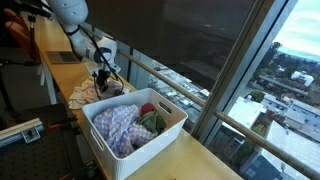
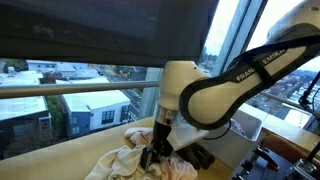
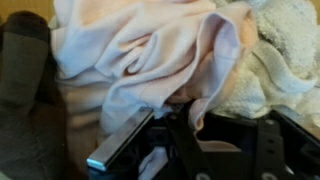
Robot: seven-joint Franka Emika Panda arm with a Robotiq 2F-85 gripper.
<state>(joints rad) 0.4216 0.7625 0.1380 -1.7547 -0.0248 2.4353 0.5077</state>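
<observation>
My gripper (image 1: 101, 80) is down on a heap of cloths (image 1: 85, 96) lying on a wooden counter by the window. In an exterior view the gripper (image 2: 150, 156) presses into the heap (image 2: 120, 160). In the wrist view the fingers (image 3: 155, 140) stand close together with a fold of a pale pink cloth (image 3: 150, 50) caught between them. A white terry towel (image 3: 275, 50) lies right beside the pink cloth.
A white plastic basket (image 1: 172, 108) full of mixed laundry, with a checked cloth (image 1: 115, 125) on top, stands on the counter next to the heap. A large window with a railing (image 1: 180, 80) runs along the counter's far edge. A black stand (image 2: 275, 160) is behind the arm.
</observation>
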